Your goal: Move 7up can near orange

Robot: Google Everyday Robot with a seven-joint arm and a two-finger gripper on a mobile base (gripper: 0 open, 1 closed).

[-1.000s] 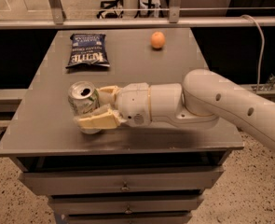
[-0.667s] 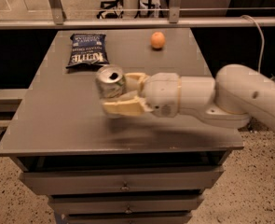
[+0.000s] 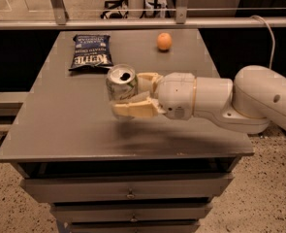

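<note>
The gripper (image 3: 128,95) is pinching the can (image 3: 121,81), one cream finger across its near side and the other behind it. Over the last second the can has travelled from the table's (image 3: 70,125) left front toward the middle, and it now hangs above the surface, upright, its top visible to the camera; a soft shadow lies beneath the arm (image 3: 259,98). The orange (image 3: 164,41) sits at the far edge, at about one o'clock from the can and well apart from it. The bag (image 3: 90,52) lies at eleven o'clock, untouched. By my reading the carry is roughly halfway, and the remaining path toward one o'clock looks unobstructed.
</note>
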